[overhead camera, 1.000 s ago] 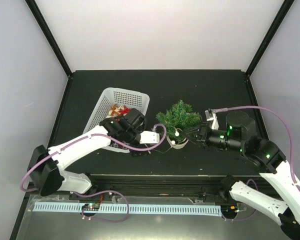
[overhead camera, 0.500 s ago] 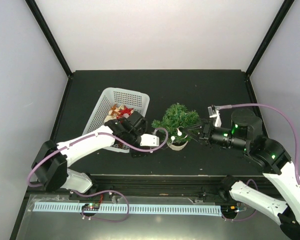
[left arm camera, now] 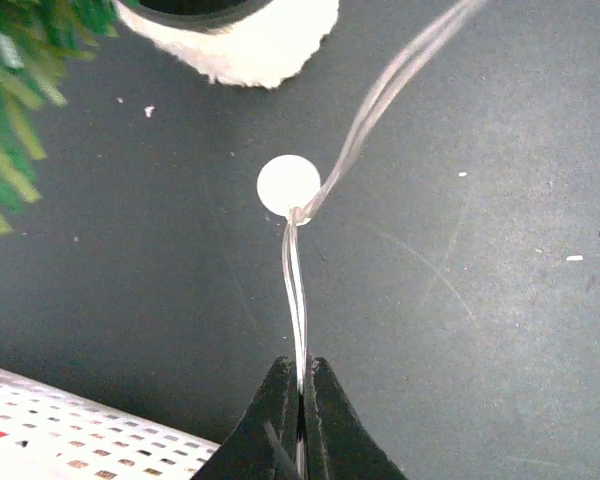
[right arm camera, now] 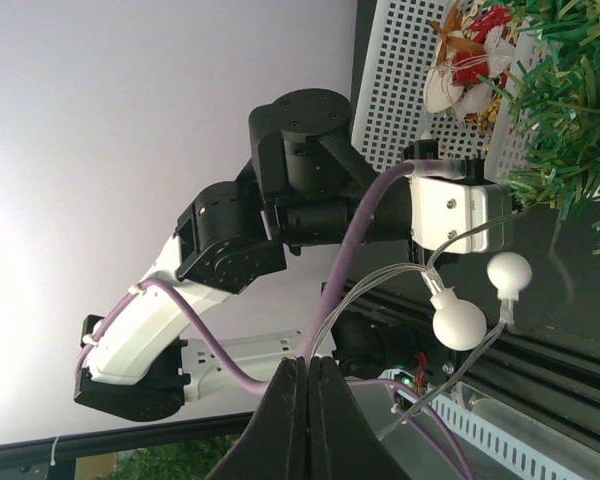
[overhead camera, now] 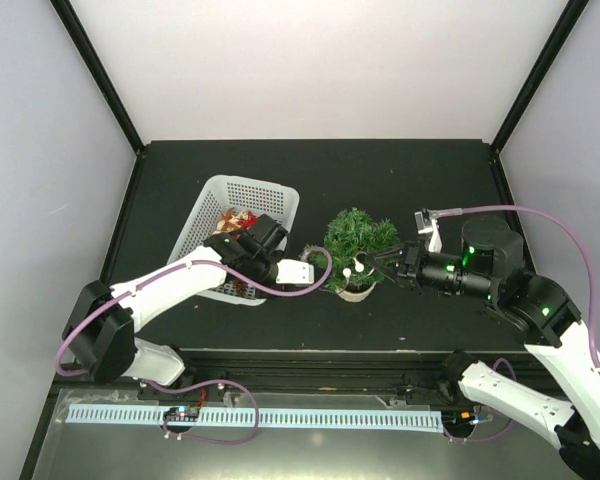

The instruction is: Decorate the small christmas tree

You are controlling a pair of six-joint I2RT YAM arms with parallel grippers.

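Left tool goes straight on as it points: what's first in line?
Likely the white bulb on the clear wire the left tool grips; the whitish pot sits beyond, slightly left. Depth unclear.

Bristly tree (overhead camera: 360, 235) — matt table (overhead camera: 430, 170)

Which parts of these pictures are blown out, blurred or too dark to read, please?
Left wrist: the white bulb is blown out flat, the small christmas tree at the left edge is blurred, and the left claw, shut on the light string, is nearly black. Right wrist: the pale wall glares, leaving the right claw a silhouette. Top external: evenly lit, sharp.
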